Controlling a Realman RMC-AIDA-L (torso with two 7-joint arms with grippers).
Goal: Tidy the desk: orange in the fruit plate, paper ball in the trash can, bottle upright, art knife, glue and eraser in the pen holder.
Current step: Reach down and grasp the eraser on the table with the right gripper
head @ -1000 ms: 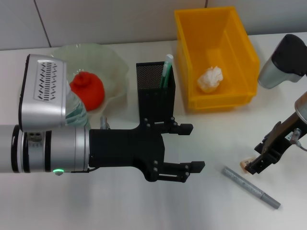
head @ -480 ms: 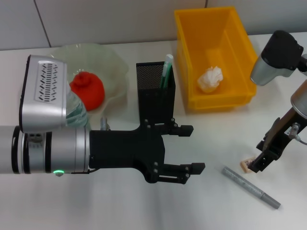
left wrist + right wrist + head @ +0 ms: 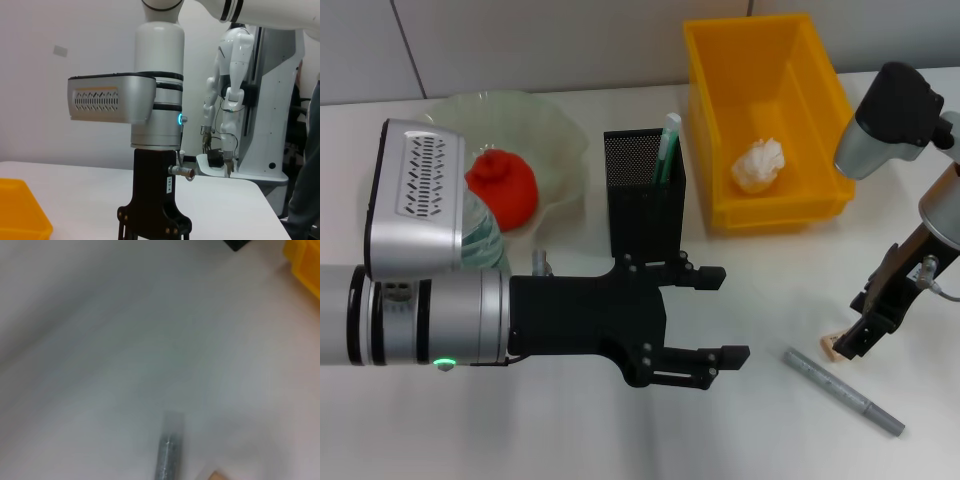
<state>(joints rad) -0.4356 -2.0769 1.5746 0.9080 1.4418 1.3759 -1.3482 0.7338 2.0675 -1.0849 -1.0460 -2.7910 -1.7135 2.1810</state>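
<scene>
The right gripper (image 3: 848,343) hangs low over the tabletop (image 3: 760,290), its jaws reaching the small tan eraser (image 3: 829,347), though whether they pinch it cannot be told. The grey art knife (image 3: 843,391) lies flat just beside those jaws. The left gripper (image 3: 725,314) hovers with jaws spread and empty, the pen holder (image 3: 644,193) just beyond them.

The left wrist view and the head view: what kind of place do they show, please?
Probably a robotics lab or test room, set up as a desk. Beyond the white table, another white robot stands on its base. The table holds staged props: a yellow bin, a mesh pen holder and a glass plate.
</scene>
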